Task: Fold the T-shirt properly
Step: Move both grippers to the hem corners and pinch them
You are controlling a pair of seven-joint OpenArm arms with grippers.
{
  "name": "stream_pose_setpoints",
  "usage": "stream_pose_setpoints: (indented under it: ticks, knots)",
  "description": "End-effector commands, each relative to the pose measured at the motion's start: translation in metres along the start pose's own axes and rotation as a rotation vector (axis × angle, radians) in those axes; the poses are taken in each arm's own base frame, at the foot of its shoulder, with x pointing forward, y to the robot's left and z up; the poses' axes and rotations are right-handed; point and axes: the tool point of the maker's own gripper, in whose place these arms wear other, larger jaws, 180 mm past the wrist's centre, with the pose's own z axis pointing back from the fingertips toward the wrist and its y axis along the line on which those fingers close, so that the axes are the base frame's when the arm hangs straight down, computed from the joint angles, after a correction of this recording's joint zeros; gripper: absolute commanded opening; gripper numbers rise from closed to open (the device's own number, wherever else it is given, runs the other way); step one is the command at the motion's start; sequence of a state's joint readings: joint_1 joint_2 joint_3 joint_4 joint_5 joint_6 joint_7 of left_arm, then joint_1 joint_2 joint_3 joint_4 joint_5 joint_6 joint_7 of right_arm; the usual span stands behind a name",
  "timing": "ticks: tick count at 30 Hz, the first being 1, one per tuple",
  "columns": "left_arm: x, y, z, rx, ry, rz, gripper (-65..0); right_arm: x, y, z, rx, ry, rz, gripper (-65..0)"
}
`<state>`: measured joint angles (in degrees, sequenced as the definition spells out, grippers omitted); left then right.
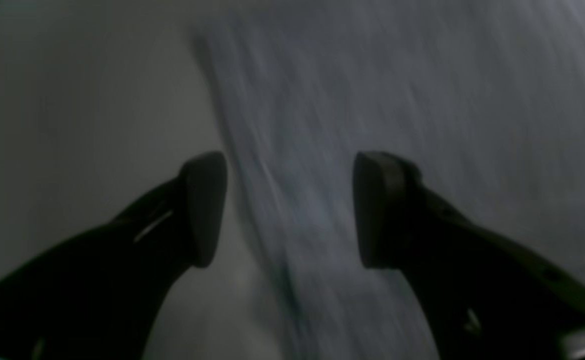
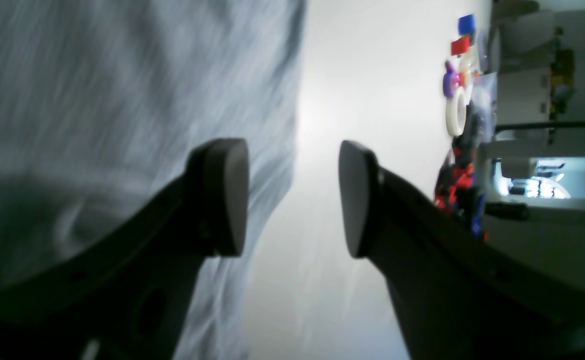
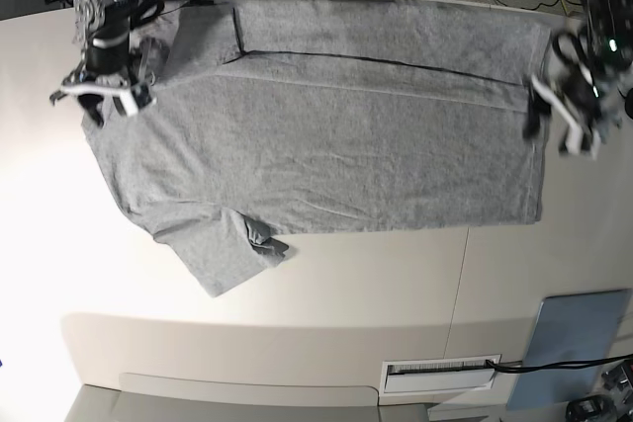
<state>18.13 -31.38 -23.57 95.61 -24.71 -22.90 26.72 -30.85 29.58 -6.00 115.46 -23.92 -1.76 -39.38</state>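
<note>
T-shirt [image 3: 326, 135]: heather-grey knit, spread flat across upper half of base view, lengthwise L–R. Long fold line along top edge, upper strip doubled over. Lower-left sleeve [image 3: 232, 249] crumpled, hem curled at tip. No lettering readable on visible side.

Table [image 3: 297, 343]: smooth, off-white, matte. Grey-blue rect. pad [image 3: 574, 348] flat at lower right, well apart from shirt.

Right gripper [image 3: 102, 86], upper left of base view: over shirt's shoulder end, jaws apart, nothing btwn. Wrist view: dark rounded pads [image 2: 230, 197], cloth under left one, bare table in gap.

Left gripper [image 3: 562, 106], upper right: at hem edge, jaws wide, holding nothing. Wrist view blurred; black oval pads [image 1: 205, 207], streaked grey fabric btwn.
</note>
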Motion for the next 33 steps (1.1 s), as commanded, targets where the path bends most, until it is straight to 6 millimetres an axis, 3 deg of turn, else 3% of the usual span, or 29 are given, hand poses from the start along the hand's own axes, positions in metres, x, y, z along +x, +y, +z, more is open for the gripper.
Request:
stream_pose_setpoints:
  ticks: [1,7,12,15,18,24,28,33]
  knots:
    - [0.015,0.013,-0.004,0.016,-0.027,0.010,-24.6,0.013,-0.018,-0.002,-0.054,-0.047,-0.006,-35.6]
    - [0.043,0.040,-0.058,-0.010,-0.036,0.181,-24.6,0.047,-0.026,-0.015,-0.025,-0.142,-0.187,-35.6]
    - [0.041,0.041,-0.105,-0.031,0.062,0.212,-24.6,0.053,-0.021,-0.017,0.014,-0.141,-0.247,-35.6]
    - [0.038,0.056,-0.124,0.031,0.118,0.245,-24.6,0.049,-0.018,-0.018,0.029,-0.118,-0.234,-35.6]
    - [0.040,0.070,-0.134,0.064,0.131,0.307,-24.6,0.047,-0.017,-0.018,0.031,-0.103,-0.234,-35.6]
    - [0.032,0.045,-0.140,-0.109,0.201,0.315,-24.7,0.047,-0.017,-0.018,0.030,-0.104,-0.234,-35.6]
    - [0.025,0.038,-0.140,-0.129,0.223,0.327,-26.1,0.048,-0.018,-0.018,0.029,-0.110,-0.234,-35.6]
    - [0.026,0.022,-0.139,-0.203,0.233,0.321,-37.1,0.052,-0.020,-0.018,0.024,-0.132,-0.235,-35.6]
